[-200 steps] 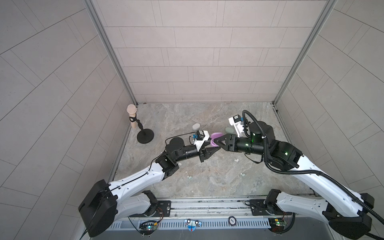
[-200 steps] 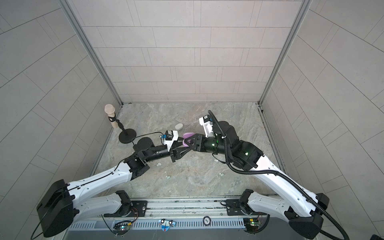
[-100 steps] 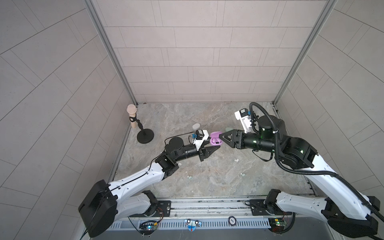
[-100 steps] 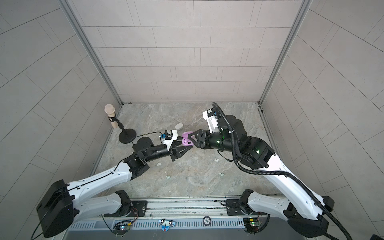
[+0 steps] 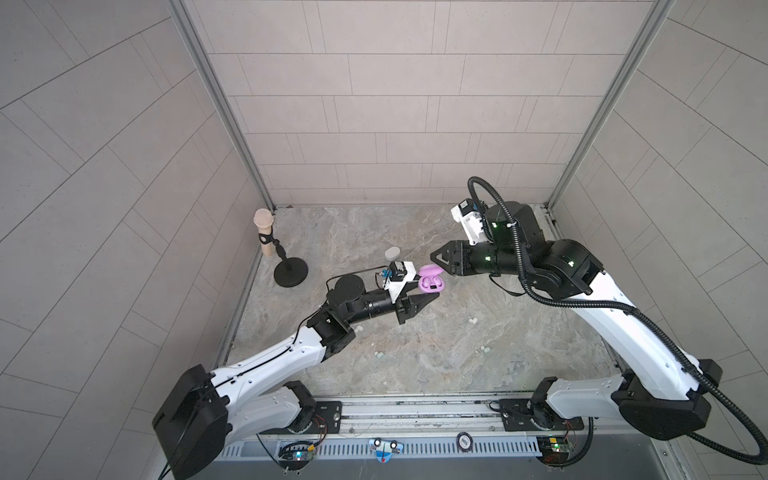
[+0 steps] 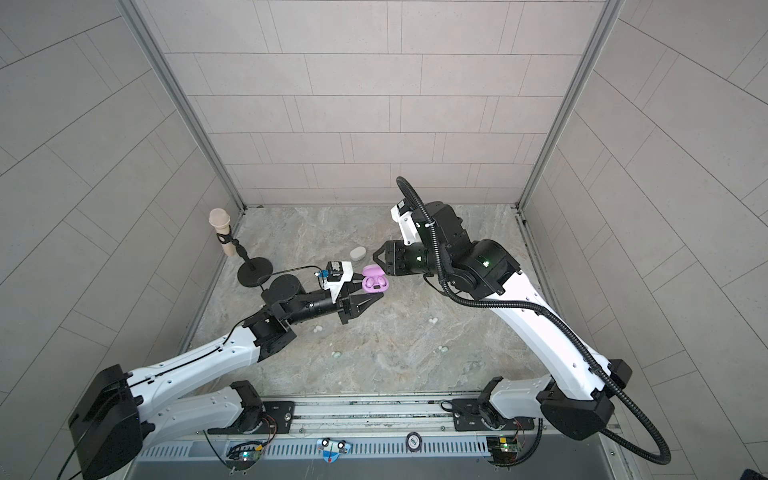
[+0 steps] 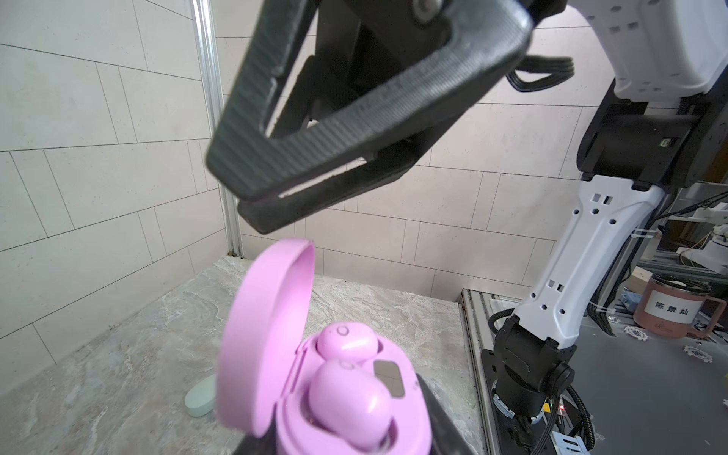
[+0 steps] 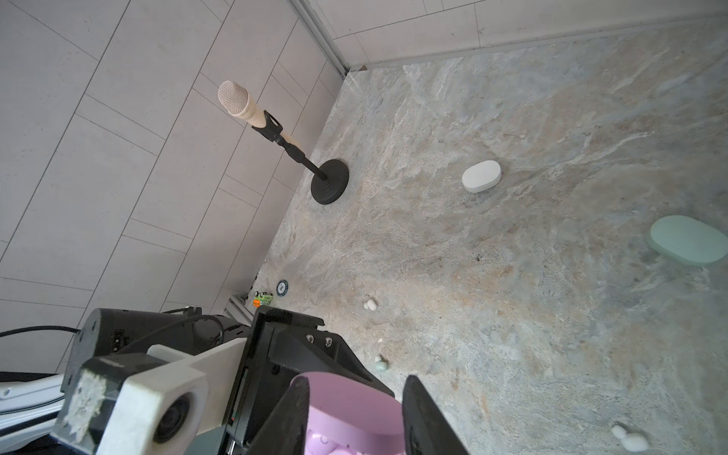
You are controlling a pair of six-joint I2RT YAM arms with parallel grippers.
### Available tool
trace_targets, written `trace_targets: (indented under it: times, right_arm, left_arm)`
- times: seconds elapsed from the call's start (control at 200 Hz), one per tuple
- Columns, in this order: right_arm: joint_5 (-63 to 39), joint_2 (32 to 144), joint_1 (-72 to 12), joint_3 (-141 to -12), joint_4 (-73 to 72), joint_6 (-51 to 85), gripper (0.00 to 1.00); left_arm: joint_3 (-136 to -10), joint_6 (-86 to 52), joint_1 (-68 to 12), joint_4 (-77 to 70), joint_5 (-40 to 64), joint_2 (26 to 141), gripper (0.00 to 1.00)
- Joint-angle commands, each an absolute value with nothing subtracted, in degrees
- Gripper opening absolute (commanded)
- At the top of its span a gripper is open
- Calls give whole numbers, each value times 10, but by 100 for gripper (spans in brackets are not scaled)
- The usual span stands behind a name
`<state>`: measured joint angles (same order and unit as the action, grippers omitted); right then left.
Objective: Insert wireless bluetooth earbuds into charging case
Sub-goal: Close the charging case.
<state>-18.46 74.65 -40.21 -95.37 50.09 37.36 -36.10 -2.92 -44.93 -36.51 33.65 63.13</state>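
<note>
The lilac charging case is held off the table, with my left gripper shut on its base. Its lid stands open. Two lilac earbuds sit in its wells. My right gripper hovers just beyond the lid's top edge without touching it. Its jaws are narrowly open with nothing between them. In the right wrist view the lid shows past the two fingertips.
A white case and a mint case lie shut on the marble table. Loose white earbuds and mint earbuds are scattered nearer the front. A microphone stand occupies the back left.
My right gripper has drawn back from the lilac case, its arm has shifted toward the back of the table, and its jaws have narrowed a little. The left arm holds the case still.
</note>
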Motion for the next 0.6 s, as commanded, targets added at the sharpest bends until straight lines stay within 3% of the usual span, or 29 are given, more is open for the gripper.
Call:
trace_targets:
  times: [0.0,0.596]
  right_arm:
    - [-196,742,-408,-956,530,358,41]
    - [-163,714,-453,-892,576,365,34]
  left_arm:
    - [-364,-21,-450,-379,345,622,22]
    - [-368,-21,-450,-382,338,630,21]
